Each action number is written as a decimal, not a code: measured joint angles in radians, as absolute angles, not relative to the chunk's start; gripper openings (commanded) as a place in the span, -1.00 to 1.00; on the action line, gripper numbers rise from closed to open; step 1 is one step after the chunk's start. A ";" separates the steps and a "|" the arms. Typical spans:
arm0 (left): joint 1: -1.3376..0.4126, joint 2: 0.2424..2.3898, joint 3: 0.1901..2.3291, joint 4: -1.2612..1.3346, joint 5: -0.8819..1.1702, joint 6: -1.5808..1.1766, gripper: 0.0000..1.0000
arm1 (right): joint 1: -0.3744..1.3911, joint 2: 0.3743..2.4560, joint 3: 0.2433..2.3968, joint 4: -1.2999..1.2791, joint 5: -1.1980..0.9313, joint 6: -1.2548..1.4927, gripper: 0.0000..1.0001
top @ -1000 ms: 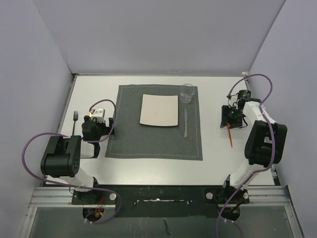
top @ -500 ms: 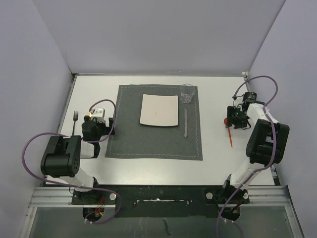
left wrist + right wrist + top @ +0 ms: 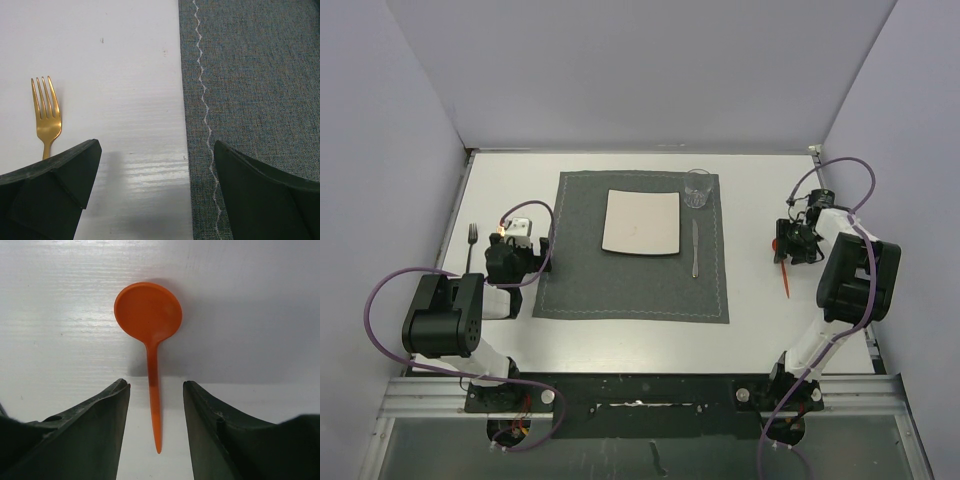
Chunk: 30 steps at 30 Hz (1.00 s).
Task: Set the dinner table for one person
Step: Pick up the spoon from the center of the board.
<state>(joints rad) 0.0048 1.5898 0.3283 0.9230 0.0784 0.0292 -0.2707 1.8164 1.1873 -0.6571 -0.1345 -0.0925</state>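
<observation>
The white counter [image 3: 760, 310] fills the floor of the walled booth, stretching away from the two arm bases at its near edge. A dark grey placemat [image 3: 630, 290] lies in its middle. On the mat a square white plate [image 3: 640, 222] sits toward the far side. A knife [image 3: 695, 250] lies just right of the plate, and a clear glass [image 3: 698, 188] stands at the far right corner.

The left fingers [image 3: 45, 200] are spread wide and hold nothing. They hang over the mat's left edge, one above bare counter and the other above the cloth. A gold fork [image 3: 46, 112] lies on the counter left of the mat with its tines pointing away. One finger covers the lower part of its handle in the wrist view.

The right fingers [image 3: 75, 440] are partly open on the right side of the counter, well apart from the mat. They straddle the thin handle of an orange spoon [image 3: 148, 312], which lies flat on the counter. There is a gap on either side of the handle, so the spoon is not gripped. Its round bowl lies beyond the fingertips.
</observation>
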 measured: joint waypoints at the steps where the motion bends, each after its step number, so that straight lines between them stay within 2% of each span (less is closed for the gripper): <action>1: 0.005 1.590 0.328 0.923 0.079 0.029 0.96 | -0.271 1.818 1.187 -0.657 -0.134 -0.093 -0.07; 11: 0.005 1.590 0.328 0.923 0.078 0.029 0.96 | -0.268 1.848 1.200 -0.658 -0.131 -0.094 -0.19; 12: 0.005 1.590 0.328 0.923 0.078 0.029 0.96 | -0.268 1.848 1.200 -0.658 -0.131 -0.094 -0.34; 15: 0.005 1.590 0.328 0.923 0.078 0.029 0.96 | -0.267 1.850 1.200 -0.658 -0.130 -0.096 -0.96; 16: 0.005 1.590 0.328 0.923 0.078 0.029 0.96 | -0.267 1.850 1.200 -0.659 -0.130 -0.093 -1.00; 30: 0.005 1.590 0.328 0.923 0.078 0.029 0.96 | -0.191 1.879 1.253 -0.741 -0.061 0.060 -1.00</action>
<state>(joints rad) 0.0048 1.5898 0.3283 0.9234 0.0784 0.0292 -0.1913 1.8793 1.2530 -0.7406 -0.0608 0.0601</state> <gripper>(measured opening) 0.979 0.070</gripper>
